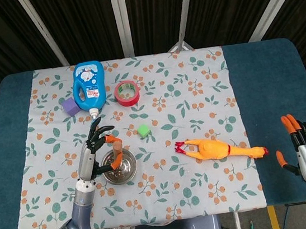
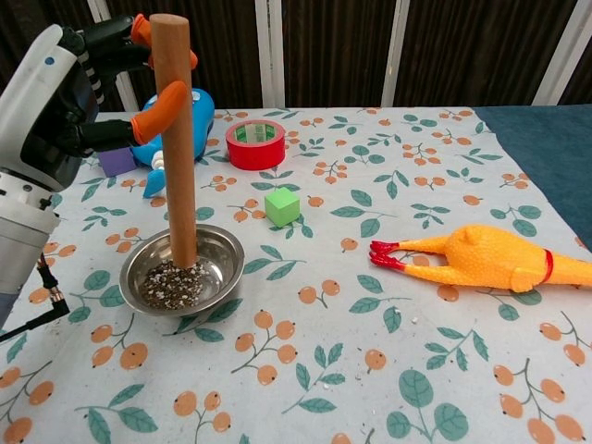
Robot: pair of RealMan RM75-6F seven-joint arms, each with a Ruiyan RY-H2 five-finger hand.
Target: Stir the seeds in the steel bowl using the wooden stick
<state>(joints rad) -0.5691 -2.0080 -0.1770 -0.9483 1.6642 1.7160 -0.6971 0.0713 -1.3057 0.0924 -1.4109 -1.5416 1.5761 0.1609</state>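
Note:
The steel bowl [image 2: 182,270] [image 1: 120,166] holds dark and pale seeds and sits at the front left of the flowered cloth. A thick wooden stick [image 2: 176,139] [image 1: 117,148] stands upright with its lower end just above the seeds in the bowl. My left hand [image 2: 65,97] [image 1: 93,153] pinches the stick near its top between orange-tipped fingers. My right hand [image 1: 304,148] hangs far right, off the cloth, fingers apart and holding nothing.
A blue bottle [image 2: 190,116] lies behind the bowl, with a purple cube [image 2: 117,161] to its left. Red tape roll [image 2: 255,143], green cube [image 2: 282,205] and rubber chicken [image 2: 486,257] lie to the right of the bowl.

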